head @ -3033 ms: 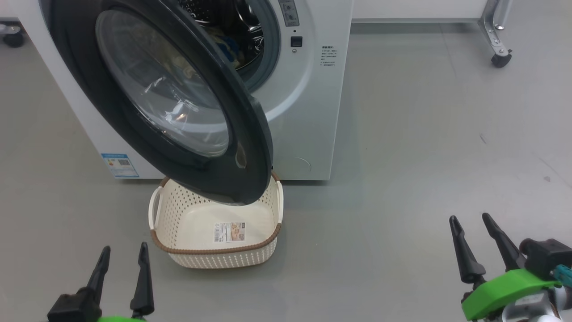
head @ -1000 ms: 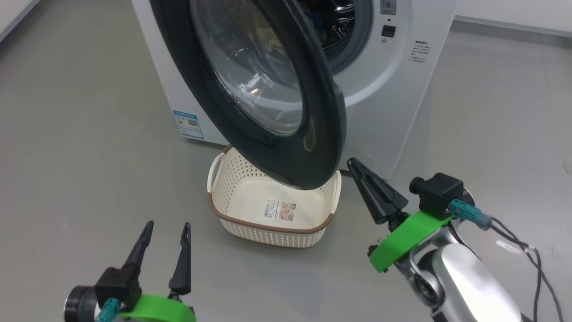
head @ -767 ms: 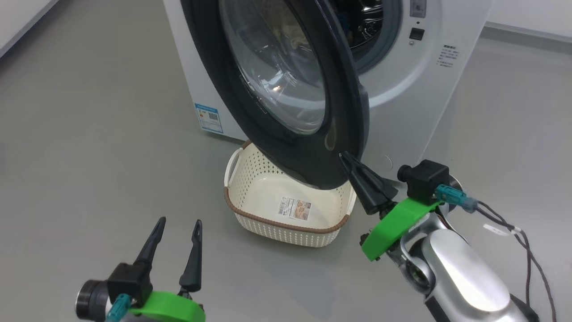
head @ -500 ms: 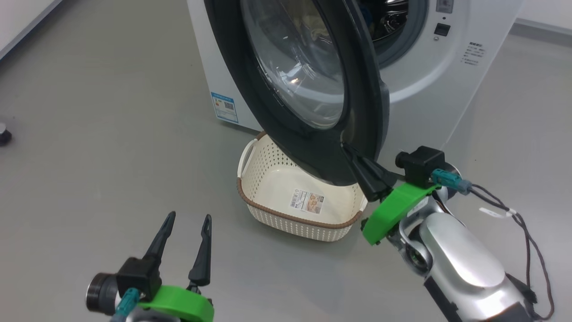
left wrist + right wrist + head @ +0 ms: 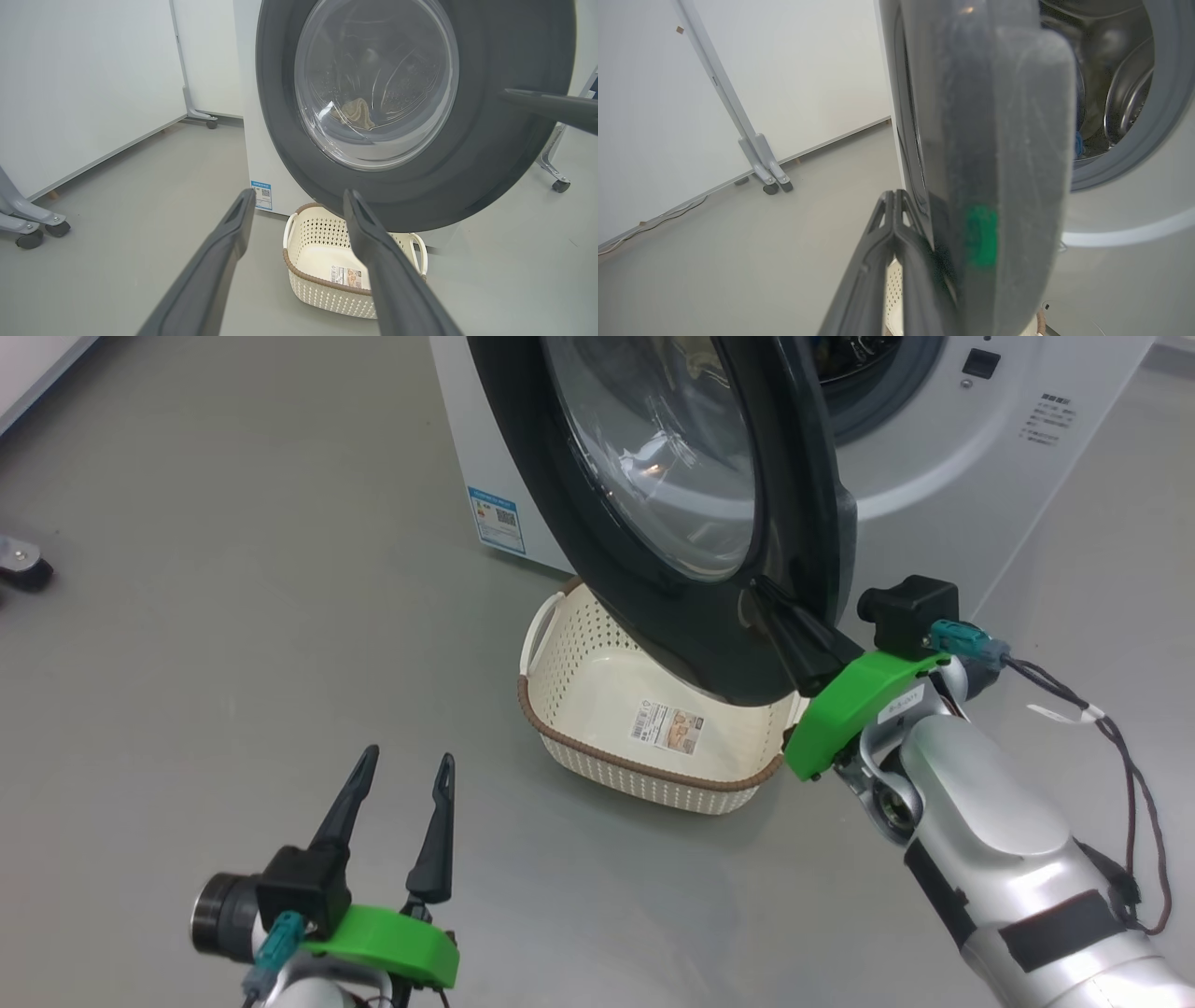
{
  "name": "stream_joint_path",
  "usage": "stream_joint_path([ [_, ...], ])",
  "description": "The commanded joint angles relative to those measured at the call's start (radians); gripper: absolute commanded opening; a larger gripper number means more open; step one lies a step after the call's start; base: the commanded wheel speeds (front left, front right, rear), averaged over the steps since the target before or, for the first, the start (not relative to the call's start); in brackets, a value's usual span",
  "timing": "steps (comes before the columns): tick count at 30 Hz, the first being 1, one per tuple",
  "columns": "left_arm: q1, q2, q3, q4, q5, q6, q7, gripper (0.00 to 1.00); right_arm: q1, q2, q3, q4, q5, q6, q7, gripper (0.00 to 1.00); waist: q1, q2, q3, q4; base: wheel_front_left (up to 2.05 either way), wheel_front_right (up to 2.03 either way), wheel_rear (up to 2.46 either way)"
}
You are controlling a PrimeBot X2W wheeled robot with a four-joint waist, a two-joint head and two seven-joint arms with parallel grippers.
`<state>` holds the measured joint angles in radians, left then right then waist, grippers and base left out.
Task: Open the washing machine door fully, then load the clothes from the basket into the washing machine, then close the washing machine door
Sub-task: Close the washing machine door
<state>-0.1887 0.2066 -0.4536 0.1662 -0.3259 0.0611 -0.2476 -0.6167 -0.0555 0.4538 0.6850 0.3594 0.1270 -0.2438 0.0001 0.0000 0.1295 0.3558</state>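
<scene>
Right gripper (image 5: 768, 587) sits at the centre right of the head view with its two dark fingers pressed shut against each other and nothing between them. Its tip lies against the outer face of the washing machine door (image 5: 814, 476), low on the glossy black rim near the door's free edge. From the right wrist view the same closed pair (image 5: 893, 195) rises from the bottom centre and runs up alongside the rim (image 5: 1008, 140), which stands edge-on through the middle of the frame. The door hangs part open, swung out from the washing machine (image 5: 934, 457) so that its lower edge overhangs the basket (image 5: 597, 681). The basket stands on the grey floor (image 5: 233, 644) just in front of the machine, at the centre of the head view, and the label on its bottom is plainly visible. The left gripper (image 5: 408, 758) hovers at the lower left of that view, well apart from the basket and door, fingers spread wide and holding nothing. In the left wrist view its fingers (image 5: 219, 261) frame the basket (image 5: 322, 252) from below, and through the door's glass bowl at the upper centre a pale cream lump of the clothes (image 5: 357, 112) lies inside the steel drum. A sliver of blue fabric shows at the drum's mouth on the right of the right wrist view. A small blue sticker (image 5: 497, 518) sits low on the machine's white front, left of the door.
</scene>
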Motion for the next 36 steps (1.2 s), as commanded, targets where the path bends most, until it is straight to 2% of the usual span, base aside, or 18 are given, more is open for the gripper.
stream_joint_path([
  [1, -0.049, 0.008, 0.046, -0.028, 0.011, -0.004, -0.014, 1.0, -0.051, 0.005, -0.003, -0.009, 0.004, 0.004, -0.014, 0.0, -0.0001, 0.0, 0.006, 0.003, 0.0, 0.0, 0.0],
  [12, -0.056, -0.006, 0.071, -0.035, 0.044, -0.019, -0.014, 1.0, -0.103, 0.005, -0.107, 0.035, -0.05, 0.004, -0.018, 0.0, -0.0001, 0.0, 0.047, 0.007, 0.0, 0.0, 0.0],
  [27, -0.089, -0.058, 0.096, -0.03, 0.076, -0.061, -0.014, 1.0, -0.223, 0.002, -0.411, 0.094, -0.284, 0.004, -0.018, 0.0, -0.0001, 0.0, 0.106, 0.06, 0.0, 0.0, 0.0],
  [36, -0.116, -0.102, 0.107, -0.03, 0.099, -0.096, -0.014, 1.0, -0.332, -0.052, -0.57, 0.165, -0.405, 0.004, -0.018, 0.0, -0.0001, 0.0, 0.153, 0.12, 0.0, 0.0, 0.0],
])
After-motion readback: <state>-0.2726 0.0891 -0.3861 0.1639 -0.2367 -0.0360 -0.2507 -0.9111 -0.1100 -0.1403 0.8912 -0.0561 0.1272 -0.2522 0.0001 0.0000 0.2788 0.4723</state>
